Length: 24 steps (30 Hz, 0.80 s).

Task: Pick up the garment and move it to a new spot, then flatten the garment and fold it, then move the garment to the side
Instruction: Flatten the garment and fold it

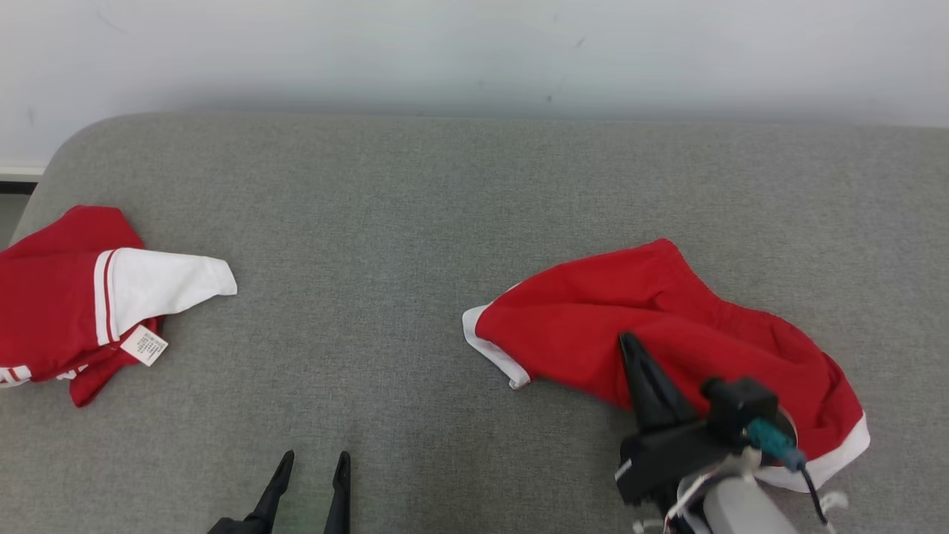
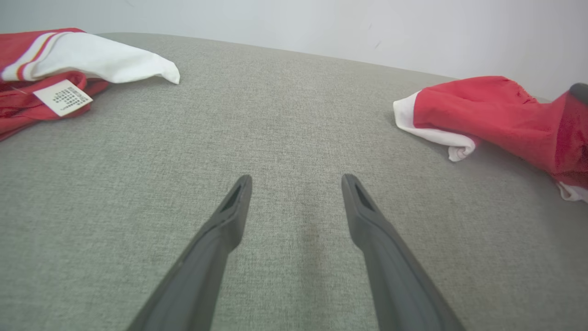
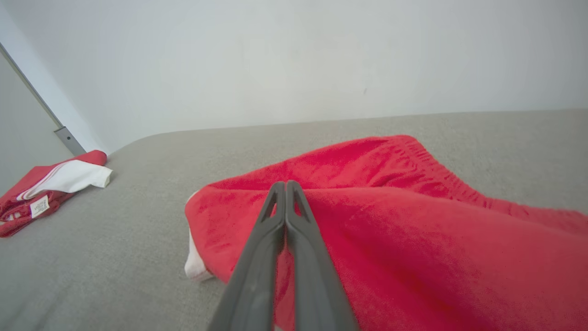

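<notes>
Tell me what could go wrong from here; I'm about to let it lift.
The right hand is shut on just a thin fold of the red shorts, so the pinch may slip. The left hand is open and well apart from them, so they would likely hang bunched from one point.

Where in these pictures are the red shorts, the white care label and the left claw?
red shorts (image 1: pixel 549 326), head view, red cloth near the white hem.
care label (image 1: pixel 144 345), head view, middle of the tag.
left claw (image 2: pixel 296 179), left wrist view, midway between fingertips.
</notes>
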Available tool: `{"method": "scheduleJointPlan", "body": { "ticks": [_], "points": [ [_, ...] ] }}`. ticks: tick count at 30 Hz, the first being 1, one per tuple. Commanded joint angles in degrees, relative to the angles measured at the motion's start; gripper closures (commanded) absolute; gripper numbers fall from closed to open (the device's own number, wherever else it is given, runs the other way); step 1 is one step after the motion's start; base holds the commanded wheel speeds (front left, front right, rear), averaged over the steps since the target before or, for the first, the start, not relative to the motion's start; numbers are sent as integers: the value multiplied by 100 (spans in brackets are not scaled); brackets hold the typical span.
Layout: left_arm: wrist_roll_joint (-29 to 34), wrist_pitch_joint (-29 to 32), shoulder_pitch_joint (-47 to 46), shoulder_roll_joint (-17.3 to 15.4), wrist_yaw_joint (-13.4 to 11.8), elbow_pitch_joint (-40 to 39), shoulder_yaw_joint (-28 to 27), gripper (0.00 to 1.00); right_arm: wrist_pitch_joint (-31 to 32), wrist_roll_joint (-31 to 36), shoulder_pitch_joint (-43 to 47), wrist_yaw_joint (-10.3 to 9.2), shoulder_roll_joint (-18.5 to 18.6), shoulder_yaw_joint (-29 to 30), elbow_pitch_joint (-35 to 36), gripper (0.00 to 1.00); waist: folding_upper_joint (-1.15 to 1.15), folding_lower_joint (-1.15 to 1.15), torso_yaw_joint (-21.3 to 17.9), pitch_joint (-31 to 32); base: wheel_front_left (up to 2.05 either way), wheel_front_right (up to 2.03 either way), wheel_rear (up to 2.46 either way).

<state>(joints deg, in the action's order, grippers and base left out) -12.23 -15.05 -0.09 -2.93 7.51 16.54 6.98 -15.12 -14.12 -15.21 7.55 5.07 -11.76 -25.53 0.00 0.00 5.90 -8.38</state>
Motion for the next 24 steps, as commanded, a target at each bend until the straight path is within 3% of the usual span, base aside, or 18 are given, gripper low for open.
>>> {"method": "scheduleJointPlan", "body": {
  "ticks": [1,11,17,18,19,20,24],
  "points": [
    [-23,-20,-69,7,-4,10,32,0,-4,-34,-222,-13,77,-53,109,100,0,0,52,-54,0,0,0],
    [-100,-20,-452,7,-4,-20,580,0,-3,127,-2080,-13,514,-140,-250,100,0,0,606,-455,0,0,0],
    [-249,-20,-666,4,-11,-33,1041,0,-4,512,-3027,-13,719,278,-1527,100,0,0,1172,-724,0,0,0],
    [-287,-20,-688,4,-19,-29,1082,0,-3,636,-3138,-12,732,364,-1758,66,0,0,1240,-743,0,0,0],
    [-311,-20,-715,6,-27,-31,1137,0,-4,759,-3235,-13,772,456,-1978,18,0,0,1307,-763,0,0,0],
    [-348,-20,-727,7,-36,-30,1170,0,-2,827,-3293,-13,754,566,-2182,0,0,0,1345,-773,0,0,0],
    [-365,-20,-679,7,-94,-56,1174,0,-3,999,-3240,-13,644,873,-2257,0,0,0,1339,-788,0,0,0]
  ]
}}
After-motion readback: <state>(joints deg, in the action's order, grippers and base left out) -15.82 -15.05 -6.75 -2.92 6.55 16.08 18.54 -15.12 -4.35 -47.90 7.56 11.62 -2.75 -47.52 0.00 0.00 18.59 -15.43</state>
